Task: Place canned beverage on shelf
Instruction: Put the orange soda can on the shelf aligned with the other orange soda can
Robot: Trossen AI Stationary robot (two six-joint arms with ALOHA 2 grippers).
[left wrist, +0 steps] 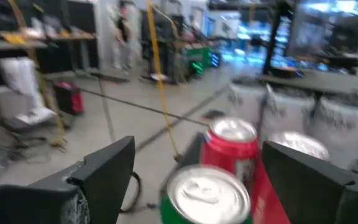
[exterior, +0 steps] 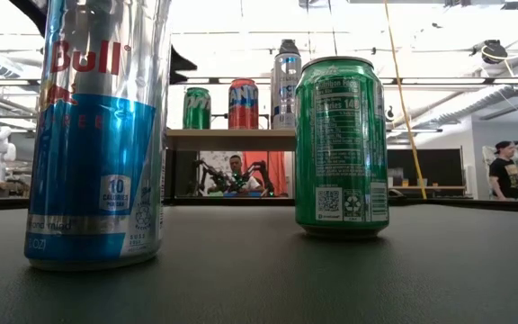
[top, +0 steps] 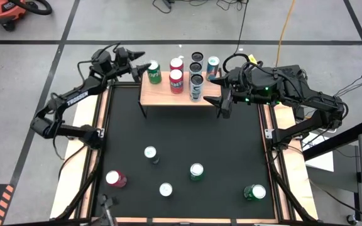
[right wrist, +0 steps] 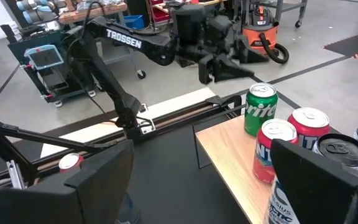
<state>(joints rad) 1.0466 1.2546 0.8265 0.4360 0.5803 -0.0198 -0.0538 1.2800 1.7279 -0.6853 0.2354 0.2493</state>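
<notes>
The shelf (top: 168, 94) stands at the far edge of the black surface (top: 181, 144), and it is crowded. A green Sprite can (top: 154, 72) sits at its left end, two red cans (top: 176, 80) beside that, then a row of dark-topped cans (top: 197, 78) and a teal-topped one (top: 213, 64) towards the right.

The left hand (top: 141, 70) is right at the green Sprite can, fingers spread wide on either side of it and not closed on it; the left wrist view shows the can's silver top between the two dark fingers, with a red can just behind.

The right hand (top: 220, 107) hovers at the shelf's right front corner, fingers wide apart and empty, close to the dark-topped cans.

Five more cans stand loose on the near half of the surface: a red one (top: 115, 179), two silver-topped ones (top: 151, 153), and two green ones (top: 197, 171). From the low view, a tall blue-and-silver Red Bull can (exterior: 102, 130) and a green can (exterior: 341, 144) block much of the shelf.
</notes>
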